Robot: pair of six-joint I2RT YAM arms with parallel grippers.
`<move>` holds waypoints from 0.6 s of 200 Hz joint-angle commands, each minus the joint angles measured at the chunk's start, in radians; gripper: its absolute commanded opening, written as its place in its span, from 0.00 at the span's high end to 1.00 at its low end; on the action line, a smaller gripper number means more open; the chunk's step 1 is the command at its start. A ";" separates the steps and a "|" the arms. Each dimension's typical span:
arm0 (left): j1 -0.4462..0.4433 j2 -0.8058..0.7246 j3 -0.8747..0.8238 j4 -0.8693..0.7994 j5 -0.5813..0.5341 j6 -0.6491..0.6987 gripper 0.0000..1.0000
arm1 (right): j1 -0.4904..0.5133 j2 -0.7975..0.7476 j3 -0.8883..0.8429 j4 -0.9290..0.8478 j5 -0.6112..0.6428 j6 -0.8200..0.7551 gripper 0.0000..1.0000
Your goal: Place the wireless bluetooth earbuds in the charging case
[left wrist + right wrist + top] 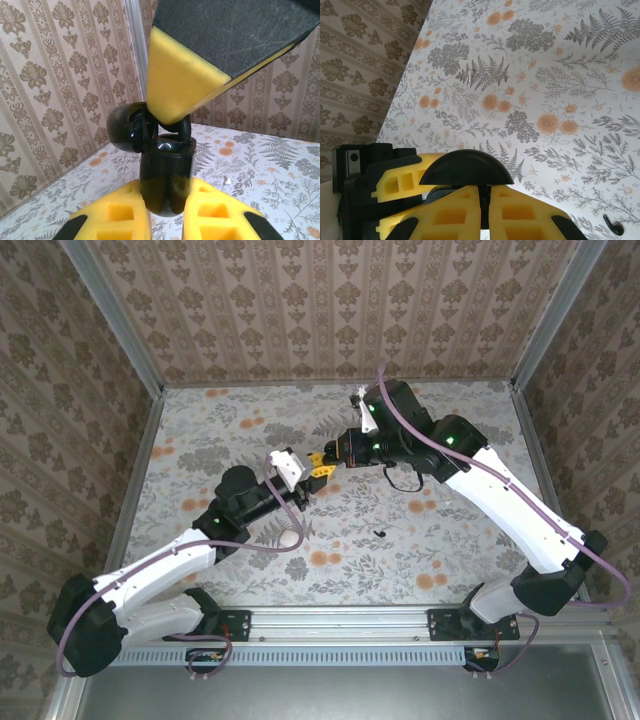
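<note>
Left claw point(166, 215) was clamped on the open charging case point(165, 175), held off the worktop point(560, 75). Right claw point(485, 195), pressed together, met the case head-on, tip at its opening. One loose earbud point(614, 226) lay on the worktop, nearer the right arm.

The charging case point(167, 175) is a glossy black rounded shell. It stands upright with its lid point(127, 129) hinged open to one side, pinched in the left gripper point(167, 220) above the table point(260, 165) (seen from the right wrist, a dark half-disc). One earbud point(381, 534), a tiny black hooked speck, lies on the table well apart.
</note>
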 commanded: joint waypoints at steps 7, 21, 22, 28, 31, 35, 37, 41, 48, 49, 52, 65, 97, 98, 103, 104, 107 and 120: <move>0.009 0.016 0.023 -0.021 0.072 -0.032 1.00 | 0.013 -0.014 0.051 0.000 0.005 -0.050 0.91; 0.017 0.018 0.025 -0.022 0.087 -0.043 1.00 | 0.011 -0.014 0.056 -0.009 0.005 -0.060 0.92; 0.018 0.019 0.025 -0.021 0.089 -0.044 1.00 | 0.010 -0.015 0.056 -0.010 0.004 -0.060 0.92; 0.021 0.019 0.025 -0.022 0.096 -0.049 1.00 | 0.010 -0.017 0.059 -0.014 0.003 -0.064 0.92; 0.022 0.021 0.025 -0.022 0.099 -0.051 1.00 | 0.010 -0.017 0.060 -0.015 0.002 -0.067 0.92; 0.024 0.020 0.025 -0.022 0.104 -0.054 1.00 | 0.009 -0.017 0.059 -0.016 -0.001 -0.070 0.92; 0.026 0.020 0.025 -0.022 0.107 -0.056 1.00 | 0.008 -0.017 0.060 -0.015 -0.002 -0.071 0.92; 0.027 0.022 0.025 -0.021 0.113 -0.060 1.00 | 0.008 -0.018 0.059 -0.016 -0.005 -0.075 0.92; 0.030 0.022 0.027 -0.020 0.122 -0.066 1.00 | 0.006 -0.021 0.059 -0.013 -0.009 -0.081 0.92; 0.030 0.022 0.028 -0.020 0.124 -0.067 1.00 | 0.006 -0.021 0.059 -0.013 -0.011 -0.082 0.92; 0.032 0.023 0.028 -0.020 0.128 -0.071 1.00 | 0.006 -0.023 0.061 -0.013 -0.014 -0.085 0.92; 0.041 0.023 0.028 -0.020 0.152 -0.083 1.00 | 0.003 -0.028 0.060 -0.008 -0.032 -0.103 0.92; 0.066 0.025 0.027 -0.009 0.214 -0.124 1.00 | 0.000 -0.049 0.055 0.009 -0.081 -0.162 0.92; 0.067 0.025 0.027 -0.009 0.216 -0.126 1.00 | 0.000 -0.049 0.055 0.010 -0.083 -0.164 0.92; 0.072 0.025 0.025 -0.007 0.225 -0.133 1.00 | -0.002 -0.052 0.055 0.013 -0.090 -0.174 0.92; 0.072 0.025 0.025 -0.005 0.228 -0.134 1.00 | -0.002 -0.053 0.054 0.013 -0.092 -0.176 0.92; 0.075 0.025 0.024 -0.003 0.235 -0.141 1.00 | -0.002 -0.056 0.053 0.014 -0.096 -0.183 0.92; 0.087 0.023 0.020 0.011 0.264 -0.163 1.00 | -0.004 -0.062 0.052 0.016 -0.117 -0.210 0.92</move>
